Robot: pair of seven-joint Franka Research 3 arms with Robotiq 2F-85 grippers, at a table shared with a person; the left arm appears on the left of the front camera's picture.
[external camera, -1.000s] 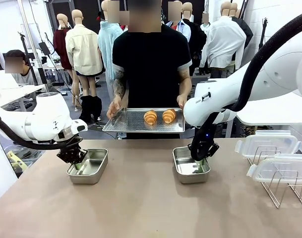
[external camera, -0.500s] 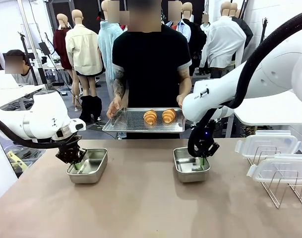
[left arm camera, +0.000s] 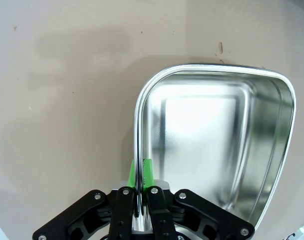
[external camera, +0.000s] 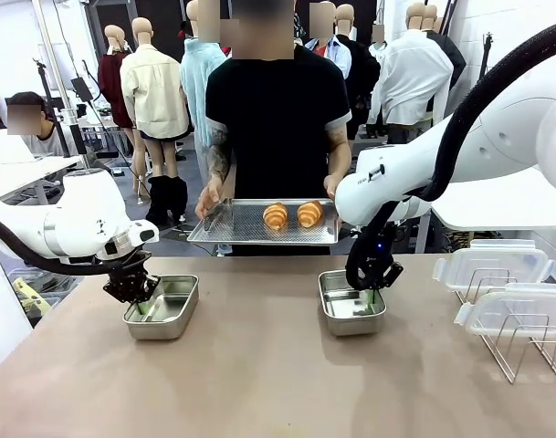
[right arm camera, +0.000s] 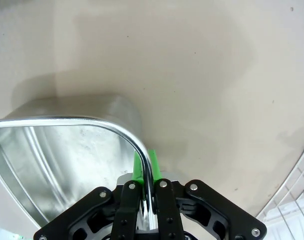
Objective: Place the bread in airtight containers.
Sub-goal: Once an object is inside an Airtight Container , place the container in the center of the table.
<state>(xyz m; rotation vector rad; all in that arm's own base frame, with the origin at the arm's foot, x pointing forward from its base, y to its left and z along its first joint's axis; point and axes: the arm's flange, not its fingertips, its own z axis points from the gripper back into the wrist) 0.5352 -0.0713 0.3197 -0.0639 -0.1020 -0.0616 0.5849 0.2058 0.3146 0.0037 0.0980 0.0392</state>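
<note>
firmly left gripper (left arm camera: 141, 171) pinches left tin (left arm camera: 211, 145), right gripper (right arm camera: 146, 167) right tin (right arm camera: 62, 160).

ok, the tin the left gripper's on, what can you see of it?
The left tin is a small, shallow rectangular container with rounded corners and a rolled rim, and it looks like shiny stainless steel. It is empty, has no lid and is open side up, on the robot's left part of the table. The left gripper has its jaws shut on one side wall, a green pad on each face. It rests on the table.
</note>
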